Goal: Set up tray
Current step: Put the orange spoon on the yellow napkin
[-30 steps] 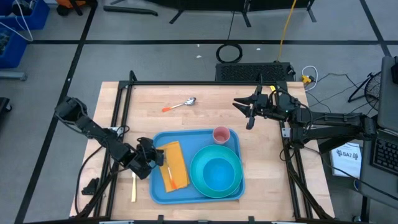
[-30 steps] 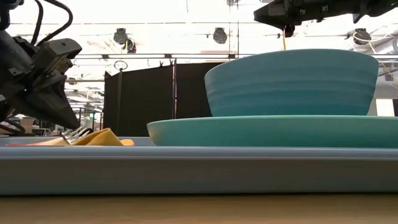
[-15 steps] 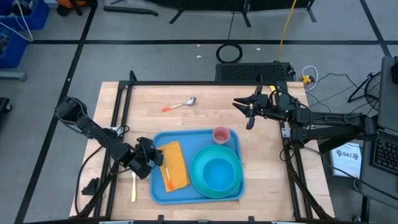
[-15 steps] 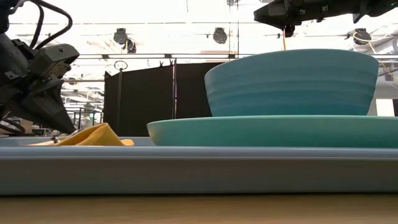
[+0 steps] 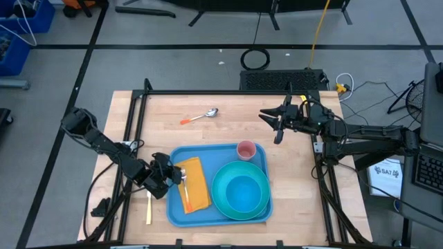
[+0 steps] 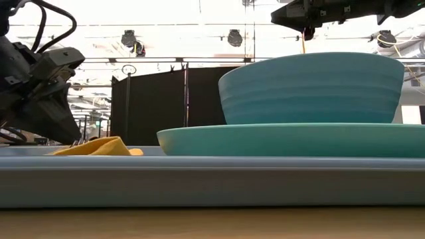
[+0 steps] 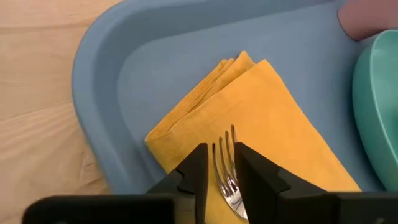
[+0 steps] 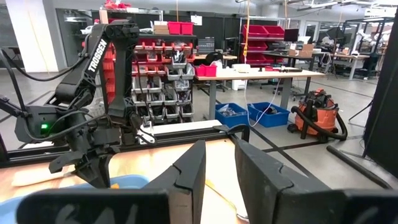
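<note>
While the tray (image 5: pixel 181 209) lies in the lower centre of the high view, on the wooden table (image 5: pixel 173 124), we find the left gripper (image 5: pixel 177 173) at the tray's left edge, over a folded yellow napkin (image 5: pixel 197 181). In the left wrist view, its two dark fingers (image 7: pixel 196 163) stand a little apart on either side of a metal fork (image 7: pixel 227 171), whose tines lie on the napkin; we cannot tell whether the fingers press on the fork.

A round teal plate (image 5: pixel 241 192) fills the right half of the tray and carries a blue bowl (image 5: pixel 243 191). A pink cup (image 5: pixel 246 150) stands in the tray's upper right corner, just beside the plate.

The right gripper (image 5: pixel 277 124) hangs above the bare table in the upper right of the high view, well apart from the tray, with its fingers (image 8: pixel 189 173) parted and nothing between them.

A spoon with an orange handle (image 5: pixel 200 117) lies on the table above the tray. A pale utensil (image 5: pixel 148 208) lies on the table left of the tray.
</note>
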`<state>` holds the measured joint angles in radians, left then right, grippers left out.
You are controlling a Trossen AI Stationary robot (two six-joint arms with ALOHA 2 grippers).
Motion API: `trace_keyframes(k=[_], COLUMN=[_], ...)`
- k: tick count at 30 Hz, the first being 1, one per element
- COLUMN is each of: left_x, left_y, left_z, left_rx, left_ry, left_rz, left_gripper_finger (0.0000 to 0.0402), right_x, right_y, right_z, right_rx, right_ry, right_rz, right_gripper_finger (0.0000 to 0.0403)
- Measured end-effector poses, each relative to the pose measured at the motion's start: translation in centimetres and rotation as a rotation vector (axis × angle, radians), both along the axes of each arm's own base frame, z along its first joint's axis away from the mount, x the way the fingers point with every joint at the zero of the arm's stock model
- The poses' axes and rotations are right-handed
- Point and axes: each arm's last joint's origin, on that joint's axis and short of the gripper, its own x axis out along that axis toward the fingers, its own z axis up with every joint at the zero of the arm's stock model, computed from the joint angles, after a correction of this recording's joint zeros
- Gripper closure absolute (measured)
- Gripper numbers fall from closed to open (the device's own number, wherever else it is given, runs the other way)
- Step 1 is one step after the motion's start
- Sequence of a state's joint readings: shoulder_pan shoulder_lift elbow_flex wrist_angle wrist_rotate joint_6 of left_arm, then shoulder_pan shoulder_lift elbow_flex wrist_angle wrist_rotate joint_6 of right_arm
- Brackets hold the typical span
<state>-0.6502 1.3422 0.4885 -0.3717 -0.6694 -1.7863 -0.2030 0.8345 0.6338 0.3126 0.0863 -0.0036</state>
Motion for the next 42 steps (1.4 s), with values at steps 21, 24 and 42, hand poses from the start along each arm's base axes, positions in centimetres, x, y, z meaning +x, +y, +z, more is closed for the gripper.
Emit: trace_keyframes(k=[21, 24, 42], left_x=[-2.6, -2.9, -0.5], left_y=[6.5, 9.0, 22.8], left_z=[5.2, 6.2, 6.6], left_rx=[0.220, 0.262, 0.308], left_ry=[0.074, 0.122, -0.023], left_rz=[0.000, -0.030, -0.241], left_gripper_finger=[0.0293, 0.0293, 0.0293], right_x=[0.0, 0.0, -3.8], right_y=[0.0, 0.0, 0.6], right_z=[-0.1, -0.3, 0.7], right_rx=[-0.001, 0.002, -0.054], right_ry=[0.007, 0.028, -0.010], right_rz=[0.000, 0.000, -0.046], right_gripper_finger=[0.0325, 0.0325, 0.0325])
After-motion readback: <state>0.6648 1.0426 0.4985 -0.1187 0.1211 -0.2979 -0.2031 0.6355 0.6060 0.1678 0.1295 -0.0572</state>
